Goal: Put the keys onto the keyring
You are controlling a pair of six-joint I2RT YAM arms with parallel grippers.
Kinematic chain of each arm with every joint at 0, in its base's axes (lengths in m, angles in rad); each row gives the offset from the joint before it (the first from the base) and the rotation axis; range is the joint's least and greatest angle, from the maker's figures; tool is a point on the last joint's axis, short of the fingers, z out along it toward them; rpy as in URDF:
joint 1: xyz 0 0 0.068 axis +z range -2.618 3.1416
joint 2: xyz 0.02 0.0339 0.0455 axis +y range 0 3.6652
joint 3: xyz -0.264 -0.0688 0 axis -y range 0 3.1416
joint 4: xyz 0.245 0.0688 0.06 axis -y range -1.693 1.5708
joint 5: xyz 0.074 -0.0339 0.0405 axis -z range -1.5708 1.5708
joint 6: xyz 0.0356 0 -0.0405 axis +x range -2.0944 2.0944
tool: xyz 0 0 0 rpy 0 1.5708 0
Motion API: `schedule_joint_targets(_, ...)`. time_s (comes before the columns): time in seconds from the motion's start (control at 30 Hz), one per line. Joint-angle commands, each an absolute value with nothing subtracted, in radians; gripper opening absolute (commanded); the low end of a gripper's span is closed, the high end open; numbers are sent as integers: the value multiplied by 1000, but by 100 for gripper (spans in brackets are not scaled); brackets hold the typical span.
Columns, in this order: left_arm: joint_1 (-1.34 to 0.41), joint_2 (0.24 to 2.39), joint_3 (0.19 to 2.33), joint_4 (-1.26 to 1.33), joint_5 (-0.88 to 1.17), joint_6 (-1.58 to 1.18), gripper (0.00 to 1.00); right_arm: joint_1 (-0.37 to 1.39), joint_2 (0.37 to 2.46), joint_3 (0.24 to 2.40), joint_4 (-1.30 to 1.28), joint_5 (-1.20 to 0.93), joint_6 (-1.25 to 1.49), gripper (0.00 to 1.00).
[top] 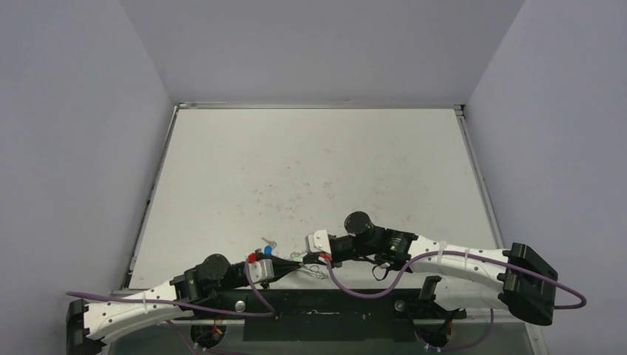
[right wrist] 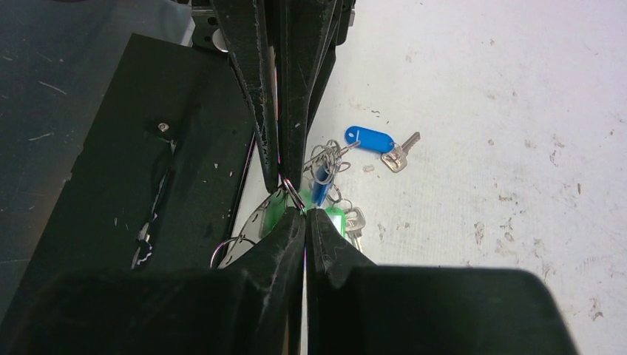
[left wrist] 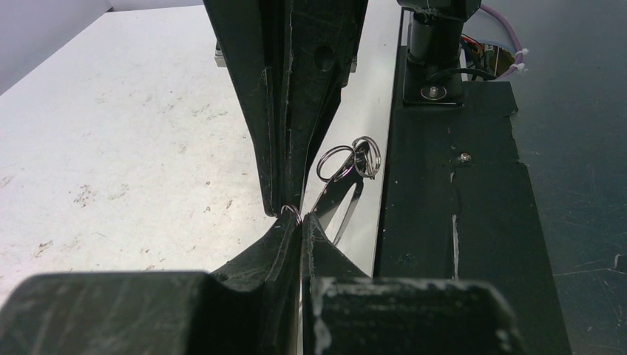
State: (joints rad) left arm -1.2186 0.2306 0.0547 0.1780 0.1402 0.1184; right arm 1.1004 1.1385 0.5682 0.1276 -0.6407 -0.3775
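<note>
Scuffed white surface (top: 318, 163) is enclosed by grey walls. At the middle of its near edge, the left gripper (left wrist: 299, 222) and right gripper (right wrist: 304, 214) are brought tip to tip, both pairs of fingers closed on the thin wire of the keyring (right wrist: 291, 189). Green keys (right wrist: 337, 220) are seen just beneath the fingertips. A blue key (right wrist: 372, 139) is laid near them on the surface.

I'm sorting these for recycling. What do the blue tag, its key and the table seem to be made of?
Blue tag: probably plastic, smooth and slightly glossy, judging by its even saturated colour and rounded outline.
Key: metal, silvery with a dull shine and a notched blade.
Table: a hard, matte white surface with scuffs and brownish stains. It could be laminate or painted board; the look leaves that open.
</note>
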Motion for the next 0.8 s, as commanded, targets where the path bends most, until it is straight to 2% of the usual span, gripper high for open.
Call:
schedule_joint_targets(0.0, -1221, 224, 77, 243, 158, 129, 0, 1109, 1172, 579, 143, -653, -373, 0)
schedule_joint_targets(0.33, -1221, 221, 85, 247, 155, 134, 0, 1114, 1176, 538, 216, -604, -337, 0)
schedule_joint_targets(0.53, -1221, 218, 86, 249, 149, 142, 0, 1114, 1164, 492, 297, -582, -283, 4)
schedule_joint_targets(0.77, -1221, 211, 86, 242, 148, 142, 0, 1115, 1121, 426, 413, -549, -219, 23)
